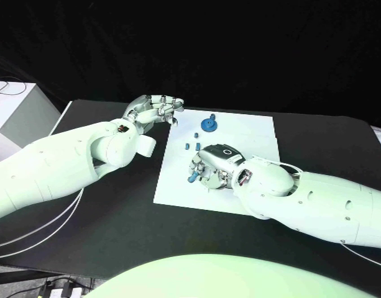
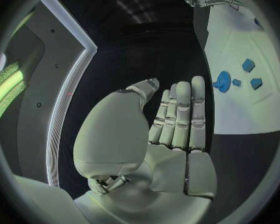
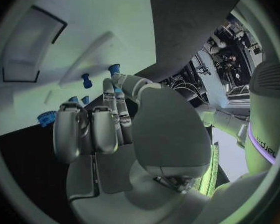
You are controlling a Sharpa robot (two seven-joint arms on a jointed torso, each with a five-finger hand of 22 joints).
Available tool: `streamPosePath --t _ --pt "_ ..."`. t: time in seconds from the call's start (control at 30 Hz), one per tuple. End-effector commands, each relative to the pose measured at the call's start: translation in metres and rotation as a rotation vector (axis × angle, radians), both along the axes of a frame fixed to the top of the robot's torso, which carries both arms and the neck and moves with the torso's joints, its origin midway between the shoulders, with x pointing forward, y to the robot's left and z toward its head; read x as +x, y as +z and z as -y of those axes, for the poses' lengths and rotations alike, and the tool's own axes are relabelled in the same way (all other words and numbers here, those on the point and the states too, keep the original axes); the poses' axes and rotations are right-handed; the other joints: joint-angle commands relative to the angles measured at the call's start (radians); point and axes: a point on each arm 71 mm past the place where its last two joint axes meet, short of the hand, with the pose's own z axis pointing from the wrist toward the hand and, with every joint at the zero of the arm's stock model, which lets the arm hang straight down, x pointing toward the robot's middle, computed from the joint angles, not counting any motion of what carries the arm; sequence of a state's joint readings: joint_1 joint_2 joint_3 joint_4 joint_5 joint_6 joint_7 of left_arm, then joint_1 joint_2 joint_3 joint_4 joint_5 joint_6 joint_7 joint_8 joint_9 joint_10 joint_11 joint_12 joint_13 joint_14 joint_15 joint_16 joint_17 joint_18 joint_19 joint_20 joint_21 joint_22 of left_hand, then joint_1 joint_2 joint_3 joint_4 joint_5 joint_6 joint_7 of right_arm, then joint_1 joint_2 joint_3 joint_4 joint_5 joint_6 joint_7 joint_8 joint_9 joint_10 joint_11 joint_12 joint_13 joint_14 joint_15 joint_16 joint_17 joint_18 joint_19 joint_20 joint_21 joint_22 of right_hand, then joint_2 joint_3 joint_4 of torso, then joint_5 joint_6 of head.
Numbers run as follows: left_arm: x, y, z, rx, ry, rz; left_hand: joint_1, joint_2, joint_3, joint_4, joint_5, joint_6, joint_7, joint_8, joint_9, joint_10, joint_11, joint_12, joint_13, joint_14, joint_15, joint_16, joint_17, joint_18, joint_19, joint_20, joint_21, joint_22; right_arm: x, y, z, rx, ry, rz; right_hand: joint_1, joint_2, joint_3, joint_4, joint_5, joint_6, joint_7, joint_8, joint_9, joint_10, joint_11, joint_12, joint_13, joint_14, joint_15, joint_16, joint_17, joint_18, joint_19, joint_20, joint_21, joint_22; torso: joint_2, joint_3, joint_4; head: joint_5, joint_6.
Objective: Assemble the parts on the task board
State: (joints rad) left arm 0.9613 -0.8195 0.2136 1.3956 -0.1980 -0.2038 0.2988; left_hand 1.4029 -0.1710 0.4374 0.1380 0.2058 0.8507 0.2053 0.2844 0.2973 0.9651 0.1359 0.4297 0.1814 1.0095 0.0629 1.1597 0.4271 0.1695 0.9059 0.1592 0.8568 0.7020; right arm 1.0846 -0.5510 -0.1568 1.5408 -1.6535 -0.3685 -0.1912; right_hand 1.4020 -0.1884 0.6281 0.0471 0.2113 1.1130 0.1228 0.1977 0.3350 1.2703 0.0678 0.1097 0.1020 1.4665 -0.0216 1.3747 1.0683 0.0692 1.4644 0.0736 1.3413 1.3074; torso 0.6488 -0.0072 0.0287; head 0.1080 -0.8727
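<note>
Right hand (image 1: 210,166) pinching blue part (image 1: 193,178) on task board (image 1: 253,133); left hand (image 1: 157,110) empty, fingers apart.

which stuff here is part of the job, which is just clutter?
Job:
task board
blue gear
small blue parts
blue part at the right hand
left hand, holding nothing

Clutter:
white box
cables

head cam looks steeply down on the whole table; each wrist cam sits close behind its own palm, facing along the fingers; all three share the task board (image 1: 244,133)
</note>
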Motion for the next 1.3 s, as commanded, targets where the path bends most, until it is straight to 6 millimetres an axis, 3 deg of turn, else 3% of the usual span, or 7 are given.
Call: streamPosePath --t 0.03,0.4,0.5,0.53,0.77,0.93,1.3 --pt "-0.0004 0.0011 0.0020 -0.010 -0.016 0.005 0.008 0.000 0.000 0.008 -0.002 0.005 -0.002 0.004 0.001 -0.003 -0.003 0.005 0.001 -0.001 0.000 -0.007 -0.001 0.014 0.009 0.001 -0.004 -0.001 -0.0005 -0.0042 0.0003 -0.036 0.007 -0.001 -0.008 0.007 0.006 -0.002 0.003 0.005 0.001 0.014 0.049 0.023 -0.016 0.003 -0.001 0.015 -0.007 0.005 -0.001 -0.010 0.010 -0.002 0.004 0.012 0.000 0.0004 -0.0009 0.001 0.000" --pt "-0.0004 0.0011 0.0021 -0.010 -0.016 0.005 0.008 0.000 0.000 0.008 -0.002 0.005 -0.002 0.004 0.001 -0.003 -0.003 0.005 0.001 -0.001 0.000 -0.007 -0.001 0.014 0.009 0.001 -0.004 -0.001 -0.0013 -0.0082 -0.0020 -0.031 0.009 0.000 -0.019 0.001 0.004 -0.008 -0.008 -0.003 0.002 0.014 0.054 0.017 -0.014 -0.005 0.000 0.011 -0.005 -0.002 -0.018 -0.009 0.006 -0.001 -0.003 0.005 0.000 -0.0010 0.0010 0.001 0.000" --pt "-0.0004 0.0011 0.0019 -0.009 -0.016 0.005 0.008 0.000 0.000 0.008 -0.002 0.005 -0.002 0.004 0.001 -0.003 -0.003 0.005 0.001 -0.001 0.000 -0.007 -0.001 0.014 0.009 0.001 -0.004 -0.001 -0.0015 -0.0076 -0.0023 -0.010 0.013 0.003 -0.054 -0.017 -0.010 0.001 -0.062 -0.026 0.008 0.005 0.056 -0.015 -0.003 -0.031 -0.006 0.009 0.004 -0.004 -0.023 -0.007 0.001 0.006 -0.010 0.001 0.000 -0.0007 0.0001 0.002 0.000" --pt "-0.0004 0.0011 0.0019 -0.009 -0.015 0.005 0.008 0.000 0.000 0.008 -0.002 0.005 -0.002 0.004 0.001 -0.003 -0.003 0.005 0.001 -0.001 0.000 -0.007 -0.001 0.014 0.009 0.001 -0.004 -0.001 -0.0015 -0.0074 -0.0024 -0.004 0.014 0.004 -0.075 -0.040 -0.024 0.008 -0.072 -0.049 0.015 -0.009 0.052 -0.029 0.004 -0.041 -0.010 0.009 0.010 -0.004 -0.025 -0.007 -0.002 0.010 -0.014 -0.003 0.000 -0.0007 -0.0003 0.003 0.000" --pt "-0.0007 0.0018 0.0024 -0.012 -0.017 0.010 0.011 -0.003 -0.003 0.011 -0.002 0.002 -0.003 0.006 0.000 -0.006 -0.003 0.006 0.000 -0.001 0.000 -0.008 -0.002 0.014 0.010 0.000 -0.006 -0.003 -0.0014 -0.0056 -0.0018 0.031 0.012 0.015 -0.107 -0.087 -0.058 0.024 -0.062 -0.095 0.020 -0.040 0.041 -0.070 0.015 -0.049 -0.018 0.004 0.019 -0.008 -0.037 0.006 -0.026 0.021 -0.067 -0.056 0.000 -0.0006 -0.0019 0.002 0.000" --pt "-0.0008 0.0020 0.0024 -0.014 -0.016 0.012 0.011 -0.003 -0.003 0.011 -0.002 0.002 -0.003 0.006 0.000 -0.006 -0.003 0.006 0.000 -0.001 0.000 -0.008 -0.002 0.014 0.010 0.000 -0.006 -0.003 -0.0011 -0.0047 -0.0010 0.046 0.006 0.024 -0.098 -0.089 -0.082 0.025 -0.057 -0.108 0.018 -0.051 0.037 -0.115 0.017 -0.045 -0.026 0.001 0.021 -0.011 -0.046 0.018 -0.047 0.024 -0.117 -0.104 -0.001 0.0001 -0.0012 0.002 0.000" --pt "-0.0008 0.0019 0.0020 -0.015 -0.017 0.011 0.011 -0.003 -0.004 0.011 -0.002 0.001 -0.003 0.006 0.000 -0.007 -0.003 0.006 0.000 -0.001 0.000 -0.008 -0.002 0.014 0.010 0.000 -0.006 -0.003 -0.0009 -0.0026 0.0016 0.085 -0.017 0.047 -0.097 -0.089 -0.084 0.025 -0.057 -0.109 0.018 -0.052 0.037 -0.117 0.017 -0.044 -0.027 0.001 0.021 -0.012 -0.047 0.018 -0.049 0.025 -0.120 -0.107 0.000 -0.0001 -0.0011 -0.001 0.000"
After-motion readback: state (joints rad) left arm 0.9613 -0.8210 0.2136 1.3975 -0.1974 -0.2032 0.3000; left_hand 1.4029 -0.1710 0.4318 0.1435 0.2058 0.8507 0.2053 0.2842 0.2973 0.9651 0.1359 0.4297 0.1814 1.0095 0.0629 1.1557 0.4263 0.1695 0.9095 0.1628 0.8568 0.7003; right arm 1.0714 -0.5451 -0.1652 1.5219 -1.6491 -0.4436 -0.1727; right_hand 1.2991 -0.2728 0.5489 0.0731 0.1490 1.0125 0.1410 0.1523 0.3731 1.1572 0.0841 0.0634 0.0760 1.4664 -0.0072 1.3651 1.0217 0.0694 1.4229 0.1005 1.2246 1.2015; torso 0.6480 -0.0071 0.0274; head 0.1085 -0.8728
